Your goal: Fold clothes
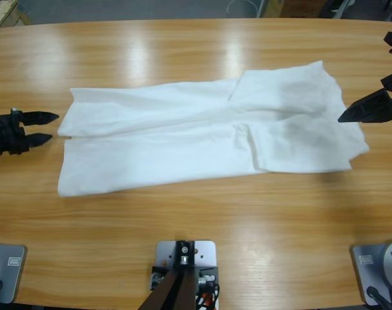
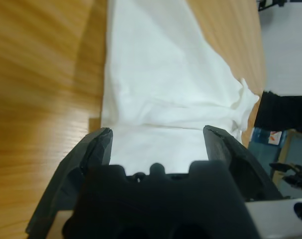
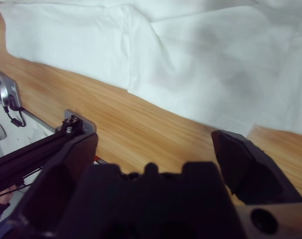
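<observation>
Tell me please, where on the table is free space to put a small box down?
Bare wood runs along the far edge of the table behind the T-shirt, and a wide strip lies between the shirt and the near edge. The middle is covered by the shirt. Its ends are crowded: left gripper and right gripper.

T-shirt (image 1: 202,132) mid-table (image 1: 202,245) | left pincer (image 1: 46,127) off one end | right pincer (image 1: 350,115) over other
</observation>
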Available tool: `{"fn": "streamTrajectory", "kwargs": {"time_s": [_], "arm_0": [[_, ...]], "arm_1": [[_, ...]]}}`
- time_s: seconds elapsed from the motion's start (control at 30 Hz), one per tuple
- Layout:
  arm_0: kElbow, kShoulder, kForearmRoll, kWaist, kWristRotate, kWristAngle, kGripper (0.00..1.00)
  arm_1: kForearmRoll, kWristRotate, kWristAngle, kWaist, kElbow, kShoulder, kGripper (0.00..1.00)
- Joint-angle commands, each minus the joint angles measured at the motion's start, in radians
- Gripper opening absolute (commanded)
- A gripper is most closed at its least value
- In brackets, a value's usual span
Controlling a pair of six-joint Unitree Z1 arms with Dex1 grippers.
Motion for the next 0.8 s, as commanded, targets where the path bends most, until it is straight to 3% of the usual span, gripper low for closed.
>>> {"fn": "streamTrajectory", "kwargs": {"time_s": [0.03, 0.27, 0.57, 0.8], "arm_0": [[0.020, 0.152, 0.008, 0.024, -0.024, -0.058, 0.757], [0.026, 0.245, 0.000, 0.053, -0.027, -0.183, 0.798], [0.007, 0.346, -0.024, 0.089, 0.012, -0.183, 0.798], [0.012, 0.577, -0.221, 0.088, 0.024, -0.213, 0.798]], "arm_1": [[0.003, -0.009, 0.017, -0.012, 0.023, -0.026, 0.922], [0.000, -0.009, 0.016, -0.012, 0.025, -0.023, 0.922], [-0.005, -0.009, 0.016, -0.012, 0.030, -0.022, 0.922], [-0.003, -0.009, 0.016, -0.012, 0.030, -0.020, 0.922]]}}
